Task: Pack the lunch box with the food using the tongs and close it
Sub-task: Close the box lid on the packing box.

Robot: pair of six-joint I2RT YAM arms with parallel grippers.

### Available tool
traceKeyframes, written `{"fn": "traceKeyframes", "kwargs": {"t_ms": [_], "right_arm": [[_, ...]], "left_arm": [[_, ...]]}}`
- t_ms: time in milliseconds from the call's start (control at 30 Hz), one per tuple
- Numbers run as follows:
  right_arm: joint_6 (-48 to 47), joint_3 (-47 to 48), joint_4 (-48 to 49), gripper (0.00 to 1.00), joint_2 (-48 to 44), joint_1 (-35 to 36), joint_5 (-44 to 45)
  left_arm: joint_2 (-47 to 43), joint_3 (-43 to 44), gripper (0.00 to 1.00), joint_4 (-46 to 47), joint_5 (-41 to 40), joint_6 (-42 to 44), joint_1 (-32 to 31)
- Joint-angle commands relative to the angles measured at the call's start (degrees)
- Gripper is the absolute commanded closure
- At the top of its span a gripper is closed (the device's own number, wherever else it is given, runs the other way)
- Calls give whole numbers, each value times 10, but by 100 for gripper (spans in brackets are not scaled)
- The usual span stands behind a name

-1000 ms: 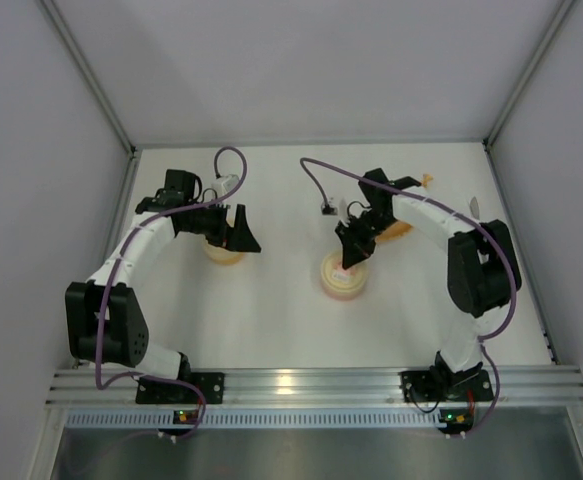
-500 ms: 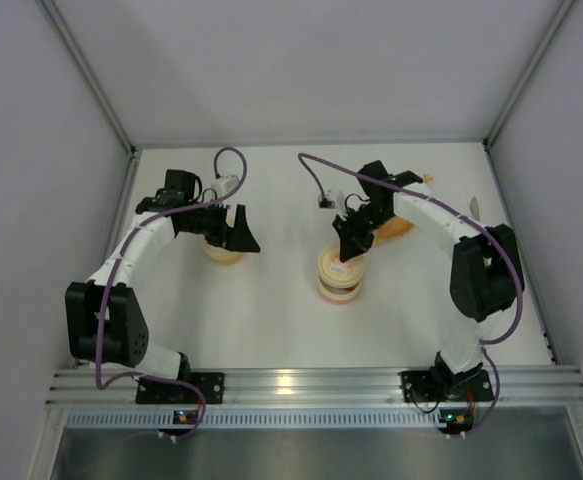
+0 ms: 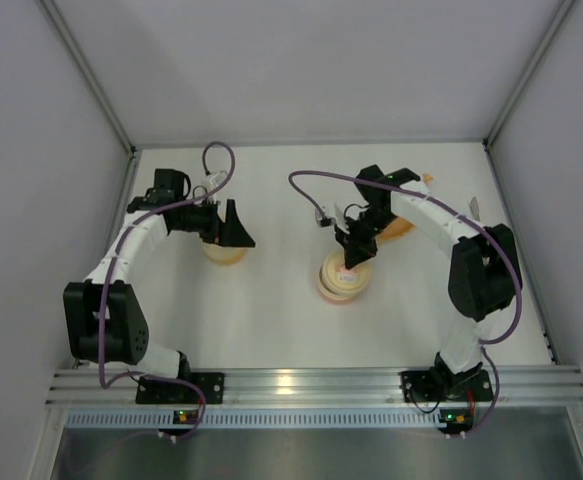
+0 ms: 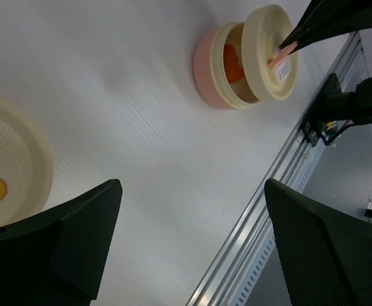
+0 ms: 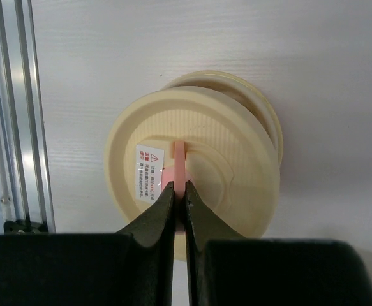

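My right tool (image 5: 179,189): clamped on the round cream plastic lid (image 5: 230,191).
Under it: round pink plastic tub (image 4: 205,67), orange toy wedge (image 4: 232,60) inside, lid askew.
My left tool (image 4: 192,188): apart, empty.
Remaining: seating that lid.

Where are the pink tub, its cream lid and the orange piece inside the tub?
pink tub (image 4: 206,69): left wrist view, on its outer wall.
cream lid (image 5: 227,191): right wrist view, on its ribbed top face.
orange piece (image 4: 231,60): left wrist view, on its visible part inside the tub.

White tabletop (image 3: 271,320), pale grey walls (image 3: 301,70) on three sides. Ribbed aluminium rail (image 3: 311,383) along near edge. Orange leaf-shaped dish (image 3: 401,229) resting back right on tabletop, partly hidden.
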Motion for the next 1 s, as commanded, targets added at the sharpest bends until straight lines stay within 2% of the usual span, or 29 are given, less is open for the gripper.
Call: {"fn": "traceKeyframes", "kwargs": {"t_ms": [0, 67, 233, 400, 600, 800, 967], "right_arm": [[-127, 32, -66, 100, -14, 10, -29], [-171, 29, -72, 100, -16, 15, -22], [-253, 64, -105, 100, -1, 34, 12], [-285, 116, -138, 100, 26, 52, 48], [-319, 166, -195, 100, 70, 63, 50], [-351, 145, -197, 100, 65, 69, 63], [-353, 103, -197, 100, 40, 89, 69]], "left_arm": [[14, 25, 2, 5, 104, -9, 38], [26, 33, 2, 10, 126, -17, 69], [22, 44, 2, 4, 114, -12, 73], [31, 38, 2, -13, 118, -1, 75], [29, 27, 2, -2, 139, -14, 81], [45, 27, 2, -3, 184, -25, 116], [51, 17, 2, 1, 190, -24, 121]]}}
